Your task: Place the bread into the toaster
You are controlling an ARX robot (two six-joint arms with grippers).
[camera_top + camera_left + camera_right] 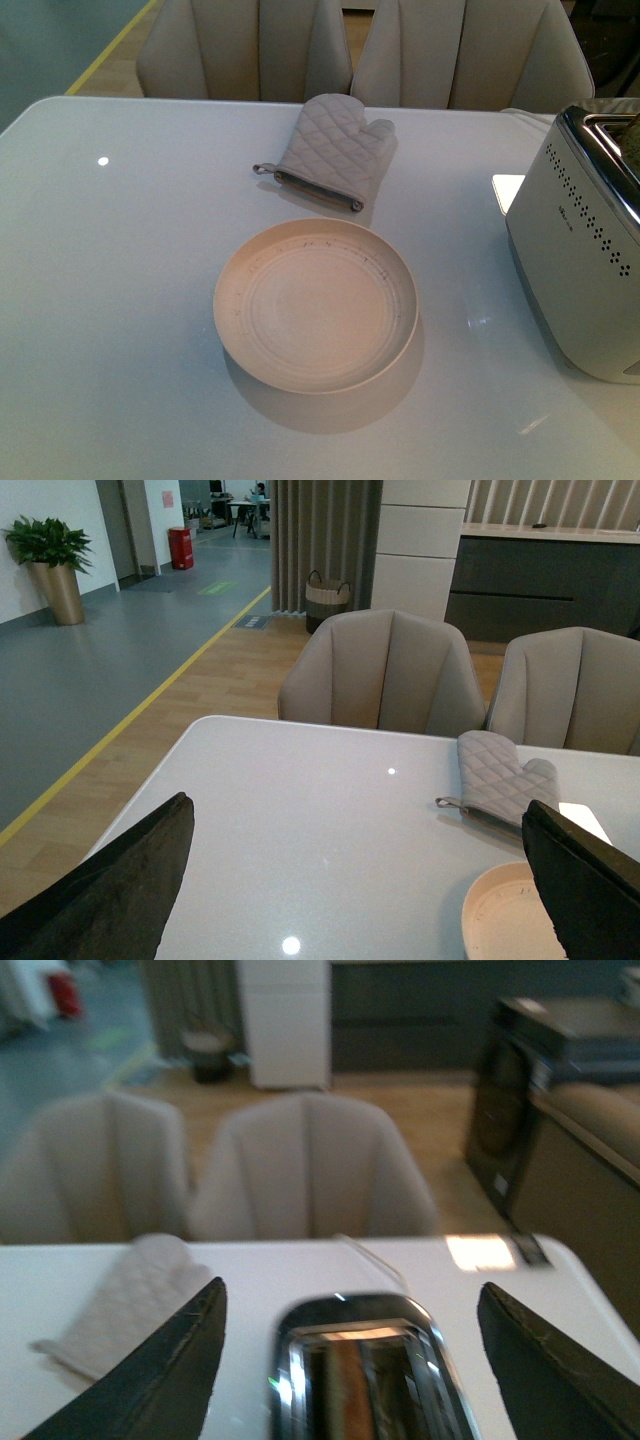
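- I see the bread [347,1380] inside the toaster [590,260], a brown strip standing in the chrome slot; the right wrist view is blurred, so its texture is unclear.
- The toaster is a white box with rows of dark dots on its side and a shiny top, at the right edge of the table [110,300].
- My right gripper [350,1360] hovers above the toaster, its dark fingers spread wide with nothing between them.
- My left gripper [360,880] is also spread apart and empty — raised over the table's left part.
- A round cream plate [316,305] sits mid-table, bare; a grey quilted oven mitt [330,150] lies just behind it.
- Two beige chairs [385,670] stand at the far side — beyond them, wood flooring, a yellow floor line and a potted plant [48,565].
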